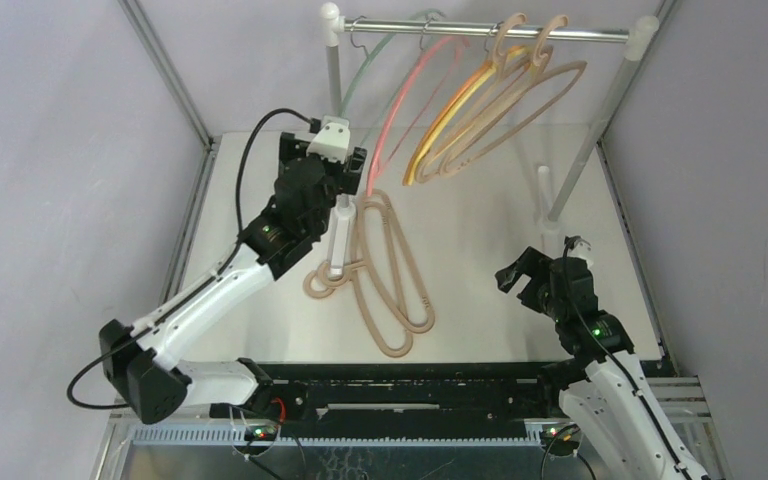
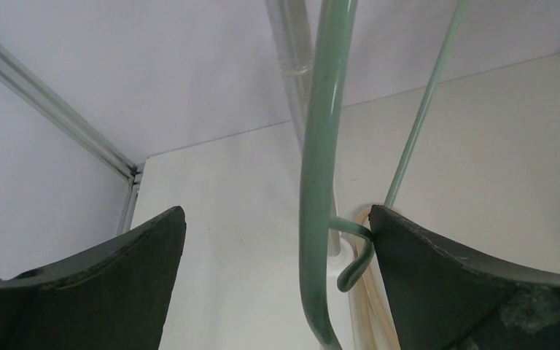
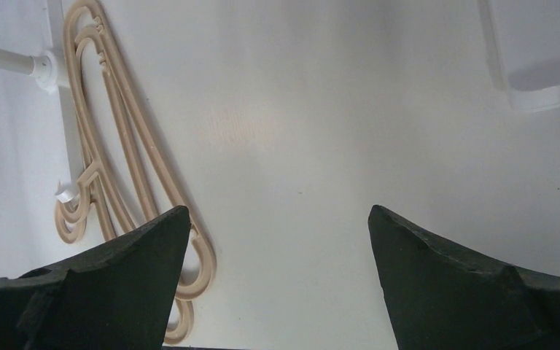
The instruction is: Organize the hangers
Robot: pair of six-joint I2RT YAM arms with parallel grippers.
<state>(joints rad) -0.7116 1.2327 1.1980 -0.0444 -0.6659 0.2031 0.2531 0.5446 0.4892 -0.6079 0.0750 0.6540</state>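
Several hangers hang on the silver rail (image 1: 480, 30): a pale-green one (image 1: 365, 70), a pink one (image 1: 415, 90), an orange-yellow one (image 1: 450, 120) and thick beige ones (image 1: 525, 85). More beige hangers (image 1: 390, 280) lie flat on the table, also visible in the right wrist view as beige hangers (image 3: 117, 146). My left gripper (image 1: 358, 165) is raised at the green hanger's lower end. Its jaws stand open around the green hanger (image 2: 317, 182), whose small side hook touches the right finger (image 2: 437, 277). My right gripper (image 3: 277, 219) hovers open over bare table at the right, holding nothing.
The rack's left post (image 1: 335, 80) stands on a white foot (image 1: 340, 240) among the lying hangers. The right post (image 1: 600, 130) and its foot (image 1: 545, 195) stand beside my right gripper (image 1: 532, 268). Grey walls and frame bars enclose the table (image 1: 480, 230).
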